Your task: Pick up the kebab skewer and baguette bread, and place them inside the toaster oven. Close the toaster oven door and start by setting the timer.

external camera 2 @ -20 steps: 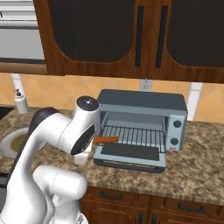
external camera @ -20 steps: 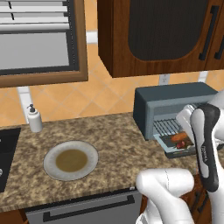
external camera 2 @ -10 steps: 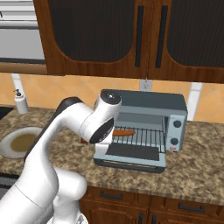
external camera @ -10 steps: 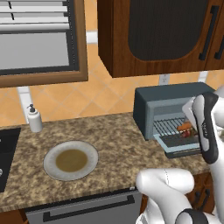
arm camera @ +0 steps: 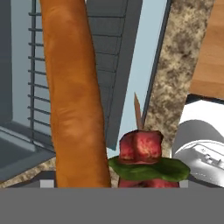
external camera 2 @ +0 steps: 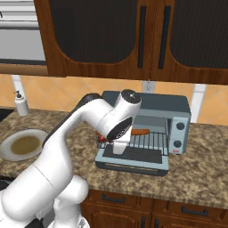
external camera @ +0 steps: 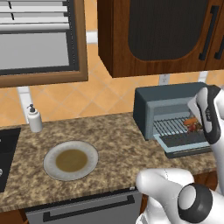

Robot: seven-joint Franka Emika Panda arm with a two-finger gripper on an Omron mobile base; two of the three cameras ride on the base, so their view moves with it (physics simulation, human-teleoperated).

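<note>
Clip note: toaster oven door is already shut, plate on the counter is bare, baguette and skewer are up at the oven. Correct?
Not quite: the toaster oven door is dropped open, as the right base view shows, with the wire rack exposed. The plate is bare, and the baguette bread and kebab skewer are at the toaster oven.

The toaster oven (external camera 2: 151, 129) stands open, its door (external camera 2: 133, 158) dropped flat. The baguette bread (external camera 2: 140, 132) pokes toward three o'clock from behind the arm's wrist (external camera 2: 119, 127).

To your right on the counter (external camera: 118, 140) sits the toaster oven (external camera 2: 151, 116), door (external camera 2: 133, 158) dropped open toward you, baguette bread (external camera 2: 140, 132) over its rack; a plate (external camera: 71, 159) lies well left.
</note>
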